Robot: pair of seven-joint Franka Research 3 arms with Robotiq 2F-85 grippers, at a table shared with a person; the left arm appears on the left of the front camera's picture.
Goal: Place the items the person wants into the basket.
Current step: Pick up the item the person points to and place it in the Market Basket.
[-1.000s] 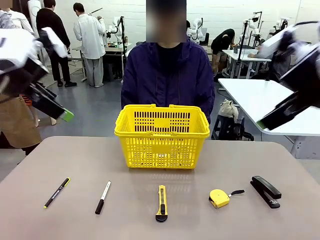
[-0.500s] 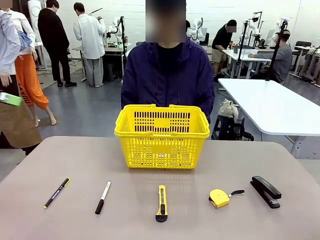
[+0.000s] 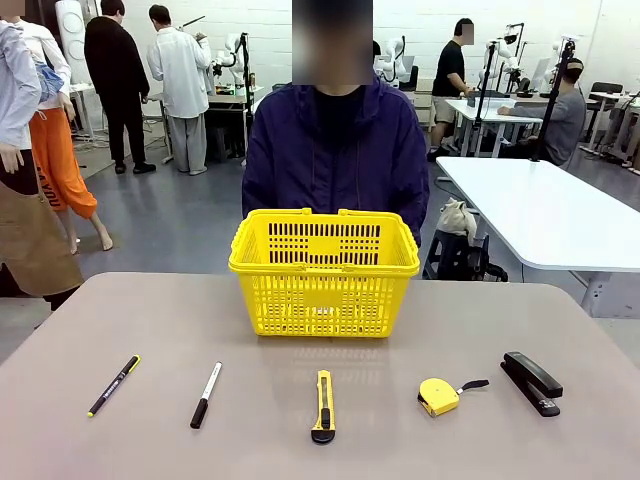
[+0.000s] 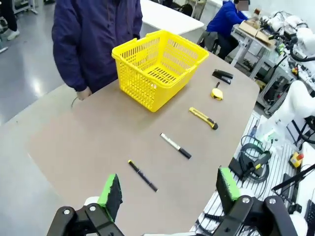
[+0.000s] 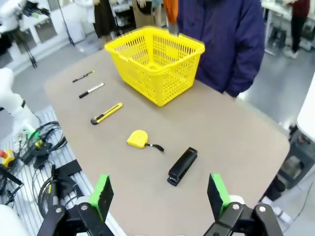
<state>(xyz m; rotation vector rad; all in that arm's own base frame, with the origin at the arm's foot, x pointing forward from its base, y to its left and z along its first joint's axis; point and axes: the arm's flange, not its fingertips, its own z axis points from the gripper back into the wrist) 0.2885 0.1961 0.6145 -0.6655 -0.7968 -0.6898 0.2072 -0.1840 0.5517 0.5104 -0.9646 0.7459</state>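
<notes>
The yellow basket (image 3: pixel 323 271) stands at the table's far middle, in front of the person (image 3: pixel 336 150) in the dark jacket. Along the near edge lie the utility knife (image 3: pixel 323 405), the tape measure (image 3: pixel 440 396) and the black stapler (image 3: pixel 531 381). My left gripper (image 4: pixel 170 191) hovers open high above the table's left end, with the basket (image 4: pixel 159 65) and the knife (image 4: pixel 203 117) well ahead of it. My right gripper (image 5: pixel 160 194) hangs open high by the right end, pointing toward the stapler (image 5: pixel 182 166) and the tape measure (image 5: pixel 138 139). Neither holds anything.
A black pen with a yellow clip (image 3: pixel 113 385) and a white-and-black marker (image 3: pixel 206 394) lie at the near left. A white table (image 3: pixel 545 215) stands behind at the right. Cables and equipment (image 5: pixel 29 147) sit on a metal bench beside the table.
Both arms, which were in the front view's upper corners a second ago, have pulled out of that view. Nothing on the table has moved.
</notes>
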